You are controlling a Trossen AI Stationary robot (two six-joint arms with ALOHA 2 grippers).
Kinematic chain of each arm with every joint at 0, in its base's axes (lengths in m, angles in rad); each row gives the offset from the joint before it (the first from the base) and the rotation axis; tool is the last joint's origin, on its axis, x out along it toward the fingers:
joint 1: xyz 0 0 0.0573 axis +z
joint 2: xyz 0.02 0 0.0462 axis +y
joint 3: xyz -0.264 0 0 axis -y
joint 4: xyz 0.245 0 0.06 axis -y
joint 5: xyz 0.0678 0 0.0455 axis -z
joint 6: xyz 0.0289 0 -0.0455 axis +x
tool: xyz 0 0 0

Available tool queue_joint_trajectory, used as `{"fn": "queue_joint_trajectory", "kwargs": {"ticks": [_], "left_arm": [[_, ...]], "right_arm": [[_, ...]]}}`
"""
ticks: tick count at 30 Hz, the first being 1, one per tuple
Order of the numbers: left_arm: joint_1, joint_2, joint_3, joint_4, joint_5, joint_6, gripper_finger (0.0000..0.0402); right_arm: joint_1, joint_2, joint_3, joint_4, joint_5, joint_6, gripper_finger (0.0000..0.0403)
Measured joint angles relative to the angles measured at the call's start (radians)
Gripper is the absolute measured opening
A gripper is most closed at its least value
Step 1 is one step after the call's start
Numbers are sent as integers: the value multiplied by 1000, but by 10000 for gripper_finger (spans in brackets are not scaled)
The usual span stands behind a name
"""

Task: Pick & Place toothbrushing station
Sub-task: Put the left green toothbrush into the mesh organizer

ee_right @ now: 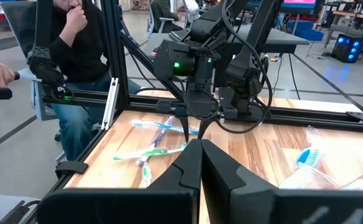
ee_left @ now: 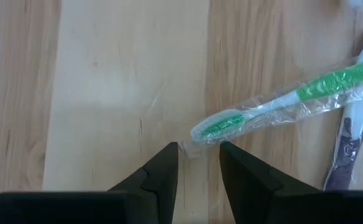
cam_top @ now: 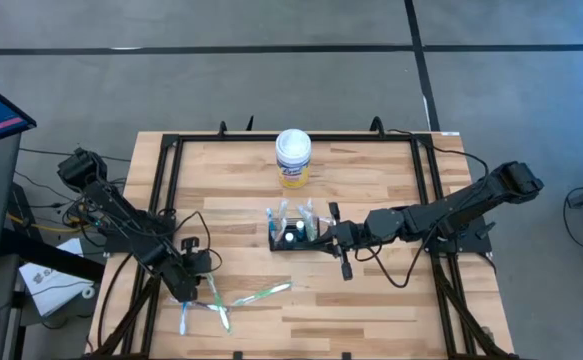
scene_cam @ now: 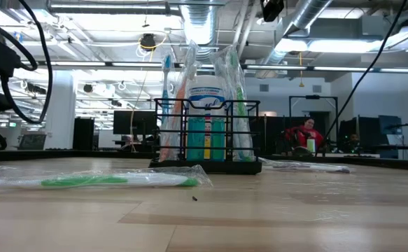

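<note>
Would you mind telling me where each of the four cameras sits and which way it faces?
High view: overhead, straight down on the table, both arms, the caddy.
Low view: table height, level across at the caddy; part of the left arm at the left edge.
Left wrist view: down past the open left gripper at a green toothbrush.
Right wrist view: past the shut right gripper toward the left arm.
Shared: high and low show the caddy.

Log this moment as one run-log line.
left gripper: open, over wrapped green toothbrush | right gripper: shut, empty, beside caddy | caddy: upright, holds toothbrushes
</note>
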Motion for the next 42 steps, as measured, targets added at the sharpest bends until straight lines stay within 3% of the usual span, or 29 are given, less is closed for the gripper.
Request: {"fn": "queue_joint_trajectory", "kwargs": {"ticks": [6, 11, 14, 29, 35, 42], "left_arm": [[0, 0, 0, 21, -31, 0, 91], [0, 0, 0, 61, -50, -1, 15], [0, 0, 0, 78, -62, -1, 4], [1, 0, 8, 85, -50, -111, 0], [1, 0, 87, 73, -96, -60, 0], [28, 0, 197, -51, -149, 6, 0]], "right_arm": [[0, 0, 0, -4, 0, 0, 0], [0, 0, 0, -4, 0, 0, 0], [0, 0, 0, -4, 0, 0, 0], [0, 1, 0, -4, 0, 0, 0], [0, 1, 0, -4, 0, 0, 0], [-1, 1, 0, -4, 0, 0, 0]]}}
